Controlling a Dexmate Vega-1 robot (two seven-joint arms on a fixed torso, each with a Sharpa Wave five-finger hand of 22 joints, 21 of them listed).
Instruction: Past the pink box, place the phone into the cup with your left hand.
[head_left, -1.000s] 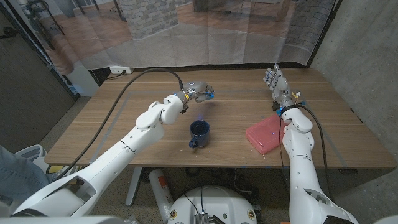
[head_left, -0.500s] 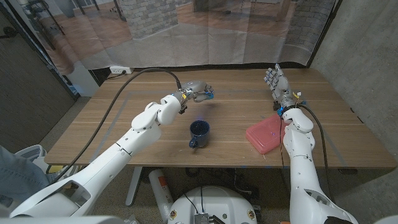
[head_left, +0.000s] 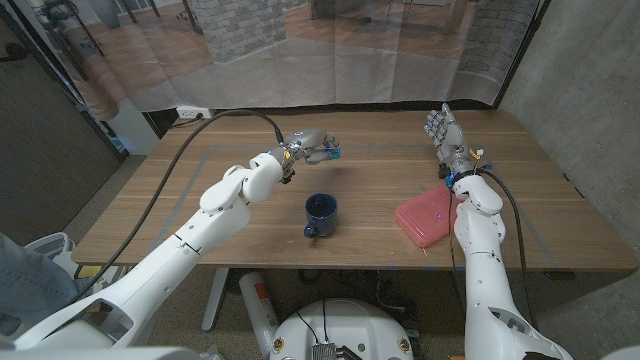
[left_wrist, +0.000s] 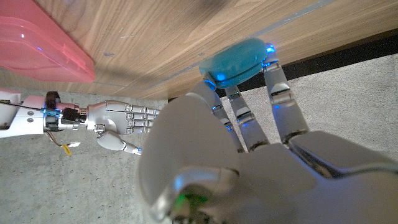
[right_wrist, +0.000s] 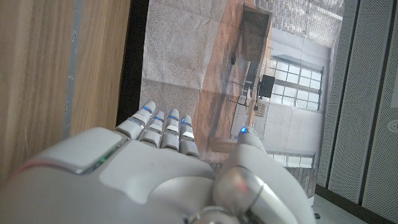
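Left-hand fingers (left_wrist: 239, 112) were curled round the phone (left_wrist: 235, 61), a small turquoise thing pinched at the fingertips; only its top edge showed past them in the wrist view, so how deep the grip went couldn't be told. Left hand (head_left: 312, 147) hung above the surface (head_left: 200, 190), on the far side of the cup (head_left: 320, 213) and a bit toward the robot's left, well clear of the rim.

Cup: dark blue, upright, handle facing the near edge, nothing seen inside. Pink box (head_left: 428, 217) sat near the right edge, well apart from the cup.

Right hand (head_left: 444, 135) stood upright beyond the box, fingers (right_wrist: 163, 128) straight and close together, holding nothing.

Risks, as judged:
- Fingertip pinch looked shallow. Phone could slip or rotate during the move toward the cup and land on the surface.
- Cup mouth looked narrow against the hand. A misaligned descent could catch the rim and tip the cup.
- Early release above the cup risked the phone bouncing off the rim.
- Phone tilt couldn't be read, so it might bridge the rim instead of dropping in.
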